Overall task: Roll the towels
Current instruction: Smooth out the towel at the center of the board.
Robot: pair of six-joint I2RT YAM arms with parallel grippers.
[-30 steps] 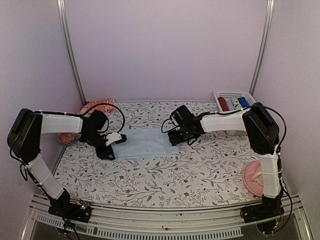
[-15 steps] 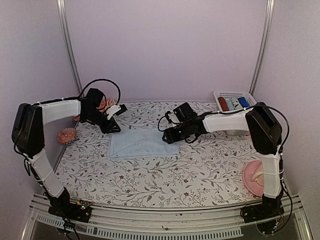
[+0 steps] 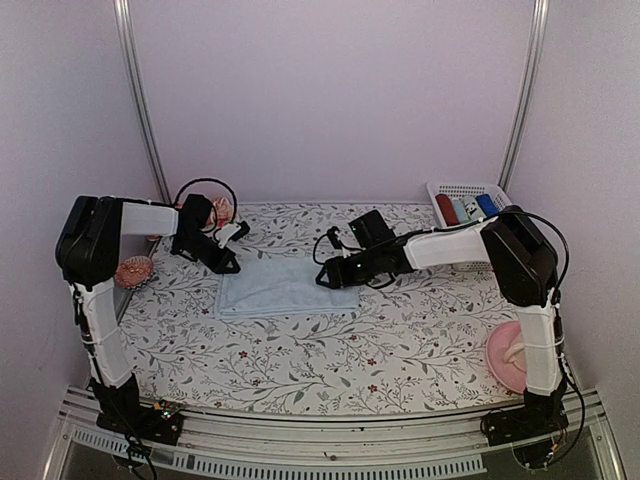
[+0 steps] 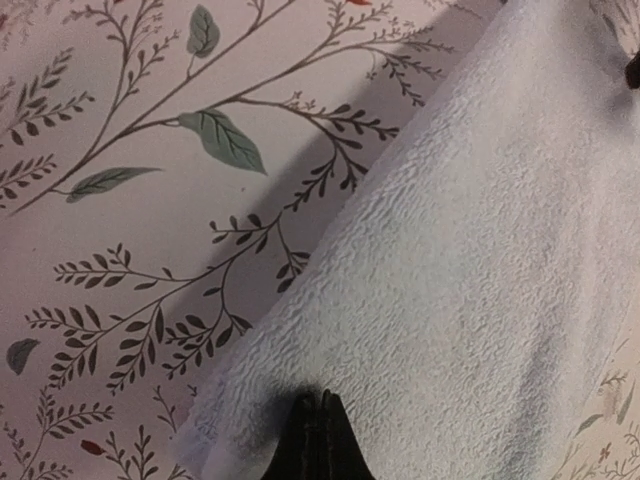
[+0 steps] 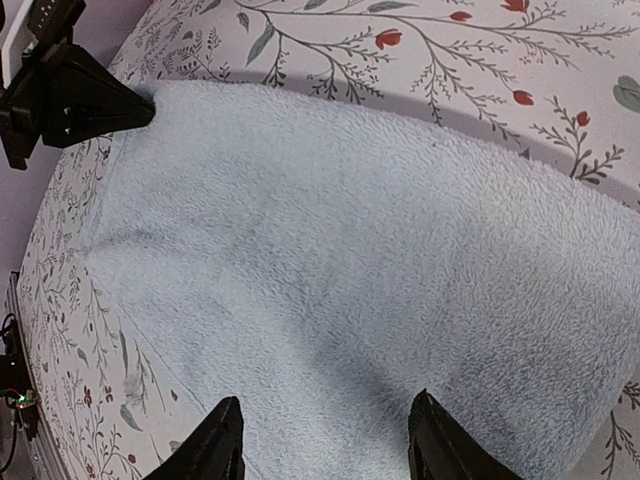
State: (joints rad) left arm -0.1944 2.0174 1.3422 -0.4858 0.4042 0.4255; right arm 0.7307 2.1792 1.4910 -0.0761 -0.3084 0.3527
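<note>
Blue towel (image 3: 285, 288): fluffy terry rectangle, lying flat mid-surface.
Left fingers (image 4: 315, 445): clenched together on its far-left corner.
Right fingers (image 5: 432, 440): spread apart above its right edge.
Surface (image 3: 400, 330): leaf-and-flower print; plain lilac walls (image 3: 330, 100).

Soft pinkish light, even; wrist views sharp (left one dimmer, shadowed).

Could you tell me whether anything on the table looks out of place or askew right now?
Only the orange-red towel: it lies bunched in the far-left corner behind the left arm, not spread out. The light blue towel lies flat.
</note>
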